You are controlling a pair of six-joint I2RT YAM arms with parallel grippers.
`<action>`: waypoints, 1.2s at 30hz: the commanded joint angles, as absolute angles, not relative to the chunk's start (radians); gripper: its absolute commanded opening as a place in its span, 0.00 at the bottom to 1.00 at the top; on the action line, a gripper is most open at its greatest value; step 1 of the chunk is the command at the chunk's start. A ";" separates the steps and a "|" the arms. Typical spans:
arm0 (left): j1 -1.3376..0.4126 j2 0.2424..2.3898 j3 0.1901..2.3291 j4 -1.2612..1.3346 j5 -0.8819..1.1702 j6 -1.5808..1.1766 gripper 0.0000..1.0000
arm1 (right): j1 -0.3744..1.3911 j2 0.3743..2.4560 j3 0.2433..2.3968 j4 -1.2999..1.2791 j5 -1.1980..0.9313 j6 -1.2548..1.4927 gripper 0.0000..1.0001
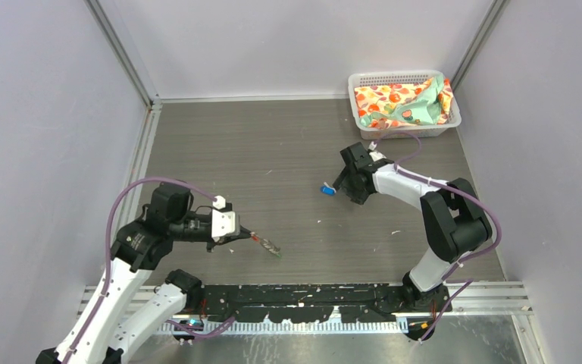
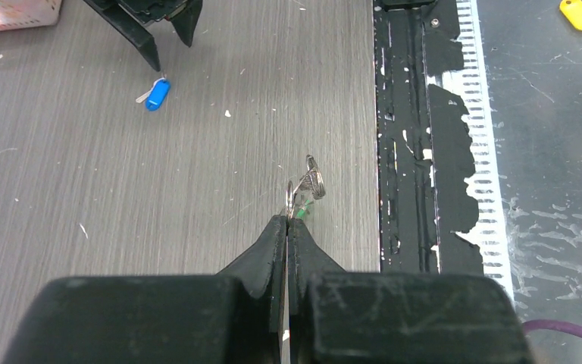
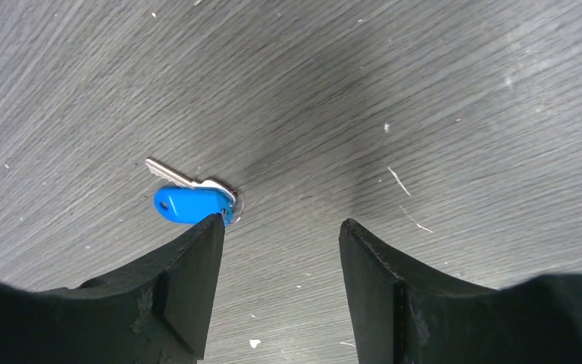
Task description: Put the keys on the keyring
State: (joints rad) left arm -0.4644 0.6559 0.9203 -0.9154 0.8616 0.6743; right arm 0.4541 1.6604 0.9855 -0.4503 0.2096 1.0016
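My left gripper (image 1: pixel 236 230) is shut on the keyring (image 1: pixel 260 240), whose red tag shows just past the fingertips in the top view. In the left wrist view the gripper (image 2: pixel 288 221) pinches the silvery wire loops (image 2: pixel 311 182); a bit of the green key (image 2: pixel 301 211) shows beside them, and the tag is hidden. The blue key (image 1: pixel 327 190) lies flat on the table, blade folded back alongside its head. My right gripper (image 1: pixel 340 184) is open just beside it. In the right wrist view the gripper (image 3: pixel 282 224) is open and its left fingertip (image 3: pixel 211 227) is at the blue key's (image 3: pixel 189 203) ring end.
A white basket (image 1: pixel 364 80) holding a colourful packet stands at the back right. A black rail (image 2: pixel 409 152) runs along the table's near edge. A yellow tag (image 2: pixel 576 14) lies beyond the rail. White walls enclose three sides.
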 commanded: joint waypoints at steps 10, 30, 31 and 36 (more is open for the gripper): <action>-0.462 0.676 0.921 -0.844 0.900 0.673 0.00 | 0.451 1.715 1.028 -0.363 0.160 1.009 0.46; -0.462 0.699 0.923 -0.826 0.910 0.671 0.00 | 0.451 1.759 1.005 -0.302 0.122 1.009 0.16; -0.462 0.705 0.926 -0.827 0.911 0.672 0.00 | 0.452 1.759 1.006 -0.302 0.123 1.003 0.12; -0.462 0.713 0.934 -0.813 0.920 0.658 0.00 | 0.451 1.726 1.017 -0.305 0.147 0.941 0.01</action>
State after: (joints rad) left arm -0.4644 0.7101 0.9062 -0.8715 0.8814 0.6769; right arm 0.4541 1.7462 1.0004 -0.3031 0.1104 0.9936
